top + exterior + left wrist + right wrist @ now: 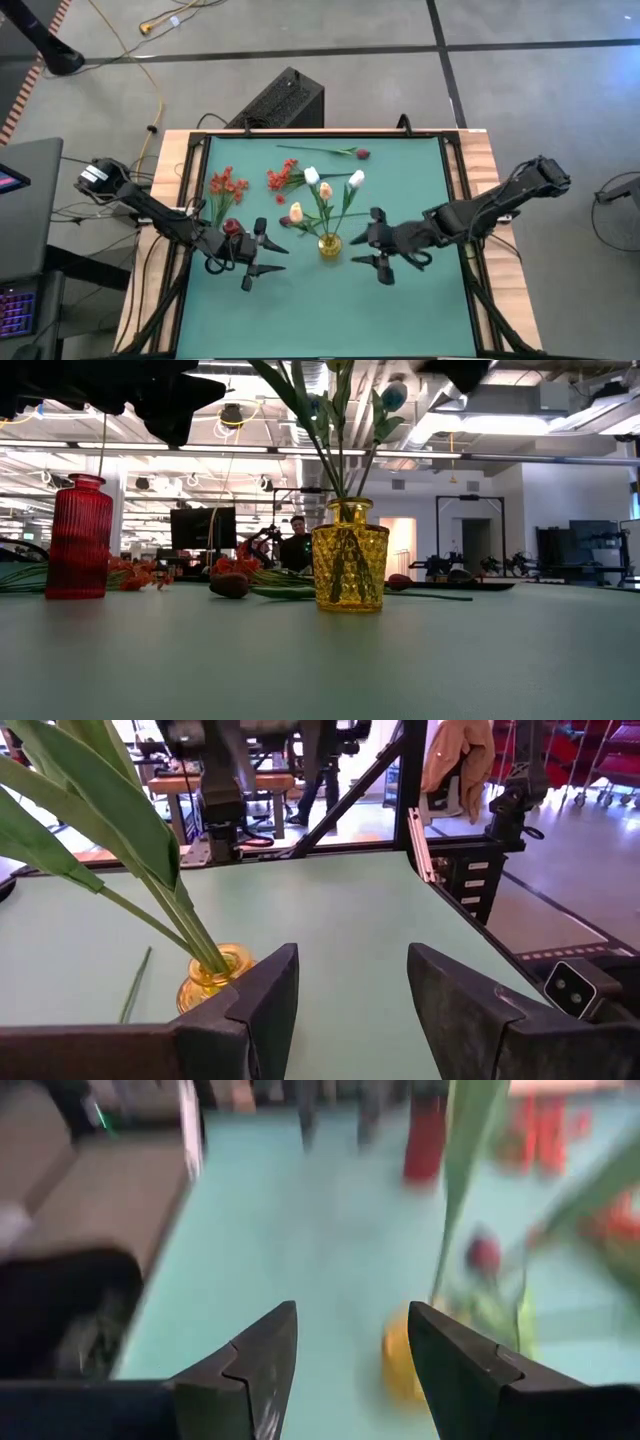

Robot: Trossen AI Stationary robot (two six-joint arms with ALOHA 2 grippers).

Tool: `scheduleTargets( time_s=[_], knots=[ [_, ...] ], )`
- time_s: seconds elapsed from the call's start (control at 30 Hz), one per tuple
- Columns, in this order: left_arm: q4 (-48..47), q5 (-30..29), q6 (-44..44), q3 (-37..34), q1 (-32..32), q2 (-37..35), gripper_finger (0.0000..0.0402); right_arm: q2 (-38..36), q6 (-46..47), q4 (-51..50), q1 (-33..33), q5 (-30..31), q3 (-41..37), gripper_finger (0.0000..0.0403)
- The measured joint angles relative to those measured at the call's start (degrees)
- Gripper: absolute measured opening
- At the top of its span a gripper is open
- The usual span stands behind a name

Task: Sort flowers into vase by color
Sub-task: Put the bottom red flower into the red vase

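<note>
From above, a green mat (pixel 420 300) is covering the wood-edged table; pale tulips (pixel 322 190) are standing upright in a yellow vase (pixel 330 245), while red-orange blossoms (pixel 228 185) and two maroon buds (pixel 361 153) are lying flat beyond it. At table height, the faceted glass vase is sitting right of a ribbed red vase (pixel 78 538). Both wrist views are showing empty, parted fingers on the left gripper (pixel 350 1010) and right gripper (pixel 350 1365), flanking the yellow vase.

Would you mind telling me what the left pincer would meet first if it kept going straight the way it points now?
Probably nothing on the table: the open left pincer faces bare green mat, with the yellow cut-glass vase off to one side. Beyond lies the table's black edge frame, though depth is uncertain.
</note>
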Motion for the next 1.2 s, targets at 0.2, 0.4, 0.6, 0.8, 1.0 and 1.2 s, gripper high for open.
scheduleTargets(
  time_s=[0.2, 0.4, 0.6, 0.8, 1.0, 1.2],
  knots=[
    [0.0, 0.0, -0.2, 0.0, 0.0, 0.0, 0.0178, -0.1, 6.5, -14.6, -1.2, 4.2, -5.3, 0.0204],
    [-0.1, -0.3, 0.5, 0.0, 0.0, 0.0, 0.0178, -0.1, 5.1, -8.5, -8.5, 8.6, -15.6, 0.0184],
    [-0.1, -0.5, 2.4, 0.0, 0.0, 0.0, 0.0178, 0.0, -4.4, 8.2, -20.6, 0.5, -22.5, 0.0181],
    [-0.3, -1.2, 2.7, 0.0, 0.0, 0.0, 0.0178, 0.0, -7.9, 10.6, -29.0, -4.6, -24.8, 0.0183],
    [-2.0, -1.2, 2.7, 0.0, 0.0, 0.0, 0.0178, 0.0, -9.1, 15.0, -30.9, -7.5, -28.9, 0.0183],
    [-2.6, -1.6, 2.7, 0.0, 0.0, 0.0, 0.0178, 0.7, -10.3, 18.6, -30.9, -6.2, -32.1, 0.0182]
  ],
)
